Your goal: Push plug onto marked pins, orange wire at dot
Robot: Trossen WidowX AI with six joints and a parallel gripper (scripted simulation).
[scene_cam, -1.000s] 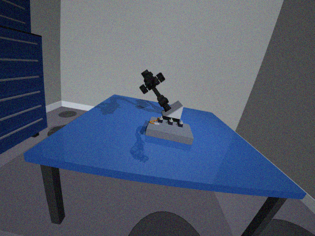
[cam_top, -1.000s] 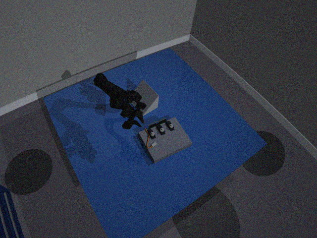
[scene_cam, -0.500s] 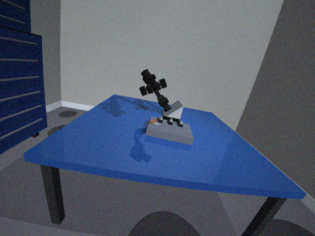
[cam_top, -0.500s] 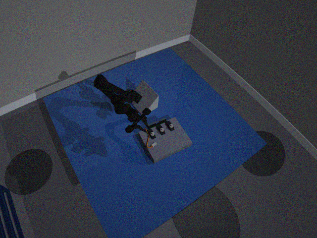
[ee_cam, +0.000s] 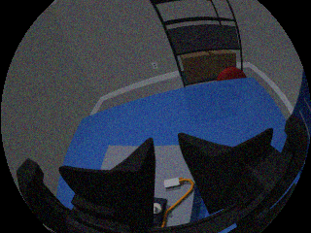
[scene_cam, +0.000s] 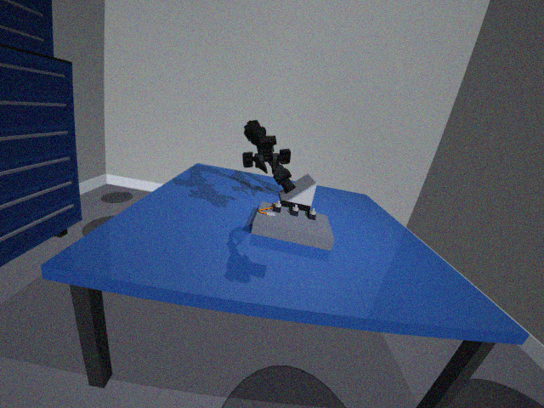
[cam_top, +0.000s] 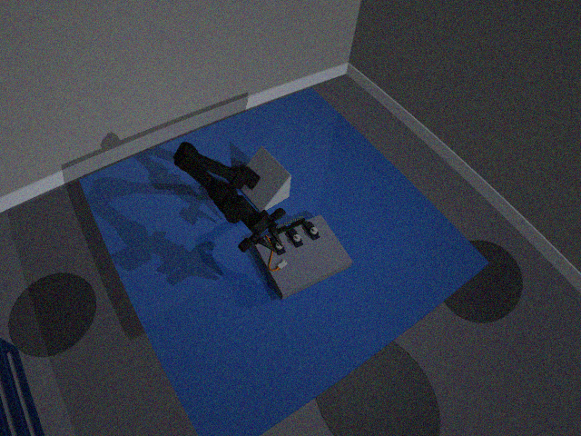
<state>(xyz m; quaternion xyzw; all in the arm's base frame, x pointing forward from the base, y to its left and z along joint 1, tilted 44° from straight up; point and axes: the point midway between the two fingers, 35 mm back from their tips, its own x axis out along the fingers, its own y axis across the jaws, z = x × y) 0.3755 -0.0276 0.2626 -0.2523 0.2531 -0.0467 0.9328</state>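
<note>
The small pale plug lies on the grey holder block. Its orange lead curves back to the nearest dark servo. My gripper is partly open and empty, raised above the servo end of the block. In the wrist view, the plug shows beyond and below the gap between the fingertips. A dark strip runs along the block's arm-side edge; its pins, coloured band and dot are too small to make out.
Two more servos stand beside the first in a row. A grey wedge-shaped block stands close to the arm, behind the holder. All stand on the blue table.
</note>
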